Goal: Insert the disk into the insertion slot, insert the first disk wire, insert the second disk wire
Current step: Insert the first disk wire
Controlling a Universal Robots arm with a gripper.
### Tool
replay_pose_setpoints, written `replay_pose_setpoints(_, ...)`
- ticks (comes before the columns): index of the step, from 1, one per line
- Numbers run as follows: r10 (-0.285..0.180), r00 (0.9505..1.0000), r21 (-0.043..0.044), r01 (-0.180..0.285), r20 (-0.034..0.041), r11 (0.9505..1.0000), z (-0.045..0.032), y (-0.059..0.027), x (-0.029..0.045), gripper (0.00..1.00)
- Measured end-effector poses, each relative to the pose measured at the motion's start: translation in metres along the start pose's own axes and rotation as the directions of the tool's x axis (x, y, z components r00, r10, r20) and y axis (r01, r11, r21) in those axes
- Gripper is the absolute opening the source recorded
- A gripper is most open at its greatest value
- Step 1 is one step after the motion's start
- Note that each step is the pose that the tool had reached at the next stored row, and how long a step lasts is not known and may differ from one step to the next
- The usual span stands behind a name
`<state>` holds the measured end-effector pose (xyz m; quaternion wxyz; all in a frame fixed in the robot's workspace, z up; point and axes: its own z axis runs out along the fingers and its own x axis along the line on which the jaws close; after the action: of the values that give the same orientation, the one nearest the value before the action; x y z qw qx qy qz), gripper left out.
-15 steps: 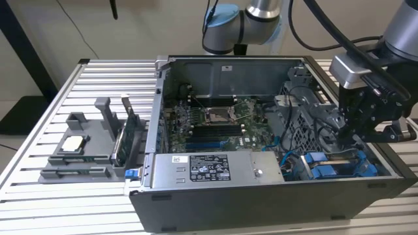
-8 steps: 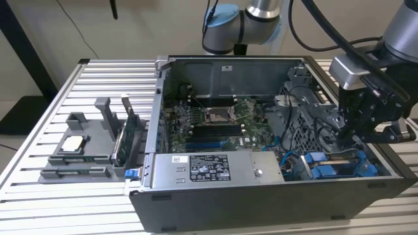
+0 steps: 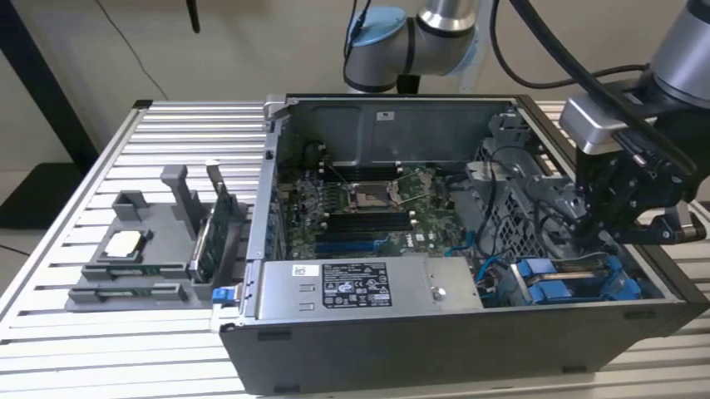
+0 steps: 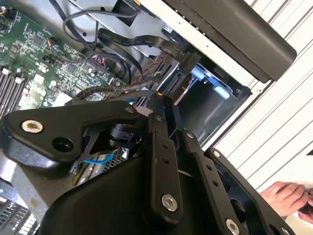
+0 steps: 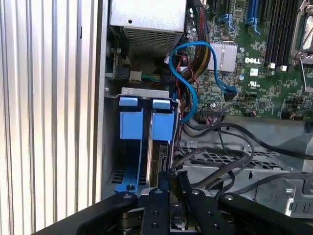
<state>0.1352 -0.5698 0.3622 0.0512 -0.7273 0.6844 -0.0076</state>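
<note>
In the drive bay (image 5: 128, 92), the gripper (image 5: 172, 182) partly hides the disk (image 5: 162, 126).

Soft, even room light falls from above. In the exterior view the bench (image 3: 66, 349) slats around the computer case (image 3: 444, 357) shine pale, while the case's outer wall goes near black. Inside the case the motherboard (image 3: 355, 208) sits in mild shade, and the shade is deepest in the corner under the claw (image 3: 604, 229). In the second wrist view the bench beside the case washes out almost white, and the claw's black links carry a dull sheen. In the first wrist view the heat sink (image 5: 222, 56) inside the case glints, and the drive bay (image 5: 111, 147) sinks into shadow lower down.
</note>
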Motion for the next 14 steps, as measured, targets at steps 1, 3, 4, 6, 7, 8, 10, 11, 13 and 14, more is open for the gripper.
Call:
replay_pose_setpoints(1, 0.0, 1.0, -0.0007, 0.0, -0.0001, 1.0, 0.0006, -0.0015, 0.0001, 0.19)
replay_pose_setpoints(3, 0.0, 1.0, -0.0038, 0.0, 0.0001, 1.0, 0.0017, -0.0051, 0.0003, 0.19)
replay_pose_setpoints(4, 0.0, 1.0, -0.0057, 0.0, 0.0002, 1.0, 0.0023, -0.0069, 0.0005, 0.19)
replay_pose_setpoints(6, 0.001, 1.0, -0.0109, -0.001, 0.0004, 0.9999, 0.0034, -0.0108, 0.0008, 0.19)
replay_pose_setpoints(7, 0.001, 1.0, -0.0135, -0.001, 0.0007, 0.9999, 0.0041, -0.0124, 0.0009, 0.19)
replay_pose_setpoints(8, 0.001, 1.0, -0.0151, -0.001, 0.0009, 0.9999, 0.0048, -0.0133, 0.0012, 0.19)
replay_pose_setpoints(10, 0.001, 1.0, -0.0156, -0.001, 0.0006, 0.9999, 0.0062, -0.0135, 0.0016, 0.19)
replay_pose_setpoints(11, 0.001, 1.0, -0.0156, -0.001, 0.0005, 0.9999, 0.0068, -0.0134, 0.0018, 0.19)
replay_pose_setpoints(13, 0.002, 1.0, -0.0156, -0.002, 0.0005, 0.9999, 0.0078, -0.0133, 0.0021, 0.19)
replay_pose_setpoints(14, 0.003, 1.0, -0.0155, -0.003, 0.0004, 0.9999, 0.0082, -0.0133, 0.0024, 0.19)
